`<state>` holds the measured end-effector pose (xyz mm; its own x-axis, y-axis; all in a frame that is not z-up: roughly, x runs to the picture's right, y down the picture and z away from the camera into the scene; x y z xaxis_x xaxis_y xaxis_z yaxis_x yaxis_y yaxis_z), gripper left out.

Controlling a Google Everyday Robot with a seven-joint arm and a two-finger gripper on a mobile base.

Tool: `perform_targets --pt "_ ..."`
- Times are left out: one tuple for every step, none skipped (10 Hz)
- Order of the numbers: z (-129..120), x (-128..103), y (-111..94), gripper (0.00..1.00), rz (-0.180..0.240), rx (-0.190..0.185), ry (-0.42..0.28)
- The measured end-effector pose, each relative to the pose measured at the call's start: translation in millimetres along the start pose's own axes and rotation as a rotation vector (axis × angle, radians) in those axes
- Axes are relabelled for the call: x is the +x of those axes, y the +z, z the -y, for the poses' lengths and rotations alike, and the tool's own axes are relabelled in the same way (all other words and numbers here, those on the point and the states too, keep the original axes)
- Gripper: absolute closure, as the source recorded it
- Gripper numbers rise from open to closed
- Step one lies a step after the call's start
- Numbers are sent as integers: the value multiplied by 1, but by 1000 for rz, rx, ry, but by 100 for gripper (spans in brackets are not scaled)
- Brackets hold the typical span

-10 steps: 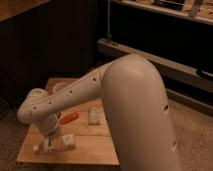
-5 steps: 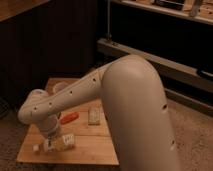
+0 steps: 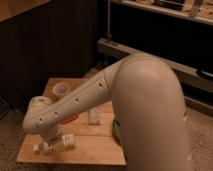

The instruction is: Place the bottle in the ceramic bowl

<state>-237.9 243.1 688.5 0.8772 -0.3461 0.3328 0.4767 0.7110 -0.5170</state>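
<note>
The small pale bottle (image 3: 56, 145) lies on its side near the front left of the wooden table (image 3: 95, 150), its white cap pointing left. My gripper (image 3: 50, 139) hangs from the end of the big white arm (image 3: 75, 105) and sits right at the bottle, over its middle. Only a thin green sliver of the ceramic bowl (image 3: 115, 129) shows at the table's right side. The arm hides the rest of it.
A small whitish translucent cup (image 3: 60, 89) stands at the table's back left. An orange carrot-like piece (image 3: 70, 119) lies under the arm. A pale flat packet (image 3: 93, 117) lies mid-table. Dark shelving stands behind and to the right, carpet floor around.
</note>
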Motion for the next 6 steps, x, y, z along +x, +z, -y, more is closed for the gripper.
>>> perform_targets --pt "0 -2 3 35 30 6 -6" --pt "1 -2 6 35 50 8 -10" --pt "0 -3 10 35 65 2 -9" --pt "0 -3 13 35 76 -5 -4" --pt "0 -1 18 35 96 -13 6" --pt "0 1 21 35 111 -17 14"
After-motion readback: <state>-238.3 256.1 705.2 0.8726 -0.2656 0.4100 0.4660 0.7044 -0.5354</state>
